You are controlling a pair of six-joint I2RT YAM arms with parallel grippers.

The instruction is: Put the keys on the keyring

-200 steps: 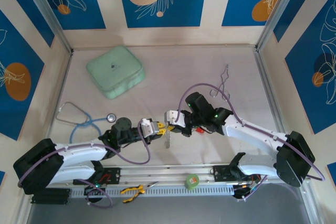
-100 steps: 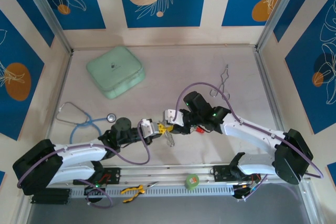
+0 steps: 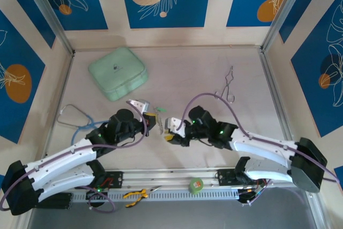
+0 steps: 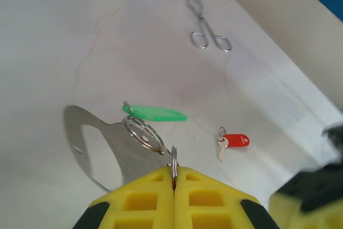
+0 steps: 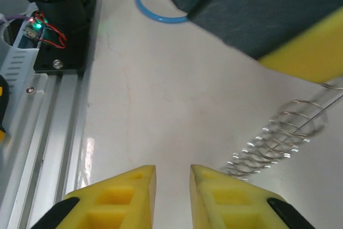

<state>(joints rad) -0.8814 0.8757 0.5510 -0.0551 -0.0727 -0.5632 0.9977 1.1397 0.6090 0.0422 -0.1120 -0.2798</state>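
The left gripper (image 4: 174,175) is pinching the keyring (image 4: 143,132), with the green key (image 4: 155,113) hanging on it. The red key (image 4: 233,141) is lying on the table (image 4: 80,36). The right gripper (image 5: 172,178), slightly open and empty, probably needs to grab the keyring next.

Red-headed key (image 4: 233,141); green-headed key (image 4: 155,113); mint-green case (image 3: 118,72); blue wall panels (image 3: 187,4), white leaf outlines, orange discs.
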